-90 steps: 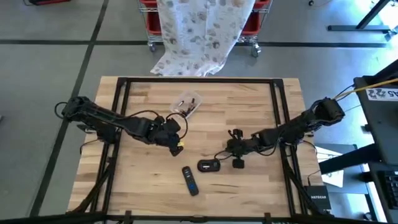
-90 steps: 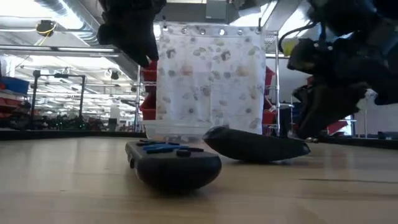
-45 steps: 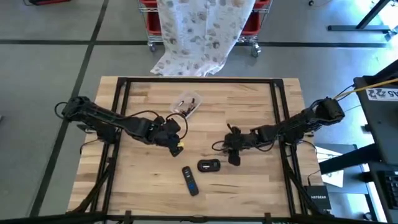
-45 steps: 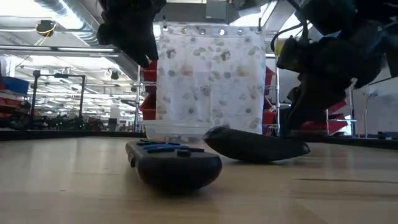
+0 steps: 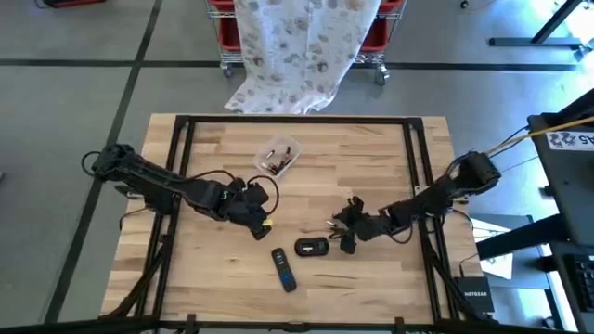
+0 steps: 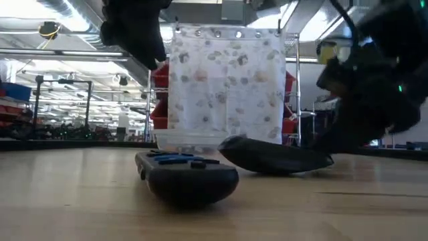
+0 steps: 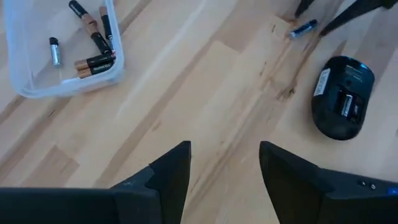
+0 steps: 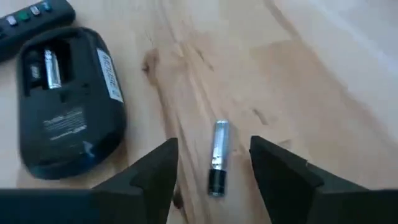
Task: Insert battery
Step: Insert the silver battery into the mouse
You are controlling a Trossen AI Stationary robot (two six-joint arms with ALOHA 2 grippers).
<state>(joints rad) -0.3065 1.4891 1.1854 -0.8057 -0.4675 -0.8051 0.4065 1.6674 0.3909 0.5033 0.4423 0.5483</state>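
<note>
Battery, right wrist view: a loose silver battery (image 8: 218,158) lies flat on the wooden table (image 8: 323,81), between the right gripper's (image 8: 213,167) two spread fingers, touching neither. Beside it sits an upturned black computer mouse (image 8: 65,99) with its compartment open and one cell already inside; a remote's (image 8: 34,15) corner shows past it.
High view: the right gripper (image 5: 347,234) is low over the table just beside the mouse (image 5: 312,247). The left gripper (image 5: 263,221) waits near the table's middle. A remote (image 5: 283,268) lies near the mouse, and a clear tray (image 5: 279,156) of batteries sits farther back.
Low view: remote (image 6: 186,174) in front, mouse (image 6: 274,155) behind it, patterned cloth (image 6: 226,84) beyond.
Left wrist view: left fingers (image 7: 169,171) stand apart, holding nothing; tray (image 7: 68,81), mouse (image 7: 341,96) and battery (image 7: 303,28) lie ahead.
</note>
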